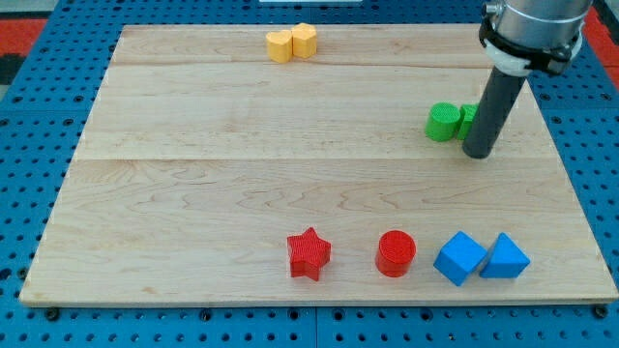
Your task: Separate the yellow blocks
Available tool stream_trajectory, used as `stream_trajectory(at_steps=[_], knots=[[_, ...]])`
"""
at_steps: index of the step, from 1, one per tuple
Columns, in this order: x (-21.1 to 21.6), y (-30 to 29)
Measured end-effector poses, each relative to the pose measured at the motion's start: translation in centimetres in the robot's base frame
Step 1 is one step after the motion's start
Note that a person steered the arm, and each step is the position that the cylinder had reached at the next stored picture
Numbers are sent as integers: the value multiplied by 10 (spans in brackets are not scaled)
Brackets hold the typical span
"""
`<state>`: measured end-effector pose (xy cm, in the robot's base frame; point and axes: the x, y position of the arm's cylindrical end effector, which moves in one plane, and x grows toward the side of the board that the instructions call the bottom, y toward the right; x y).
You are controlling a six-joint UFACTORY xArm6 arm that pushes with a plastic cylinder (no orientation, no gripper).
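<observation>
The arm carried no fingers, only a dark rod; my tip [478,153] rested at 3 o'clock on the pale wooden table [193,193], just in front of the 2 green blocks [451,122], partly hidden. The 2 touching yellow blocks [291,43] sat at 12 o'clock, well apart. A careless sweep across risked dragging green along or pushing both yellows together off the rim.
</observation>
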<state>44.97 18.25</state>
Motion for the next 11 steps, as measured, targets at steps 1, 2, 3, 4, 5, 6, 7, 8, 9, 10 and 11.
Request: stream_trajectory(at_steps=[1, 2, 3, 4, 5, 6, 7, 8, 9, 10, 11], knots=[[-8, -101], [-77, -145], [-165, -103], [-226, -113], [-249, -191], [-244, -251], [-228, -310], [-213, -288], [-222, -275], [-218, -240], [-184, -168]])
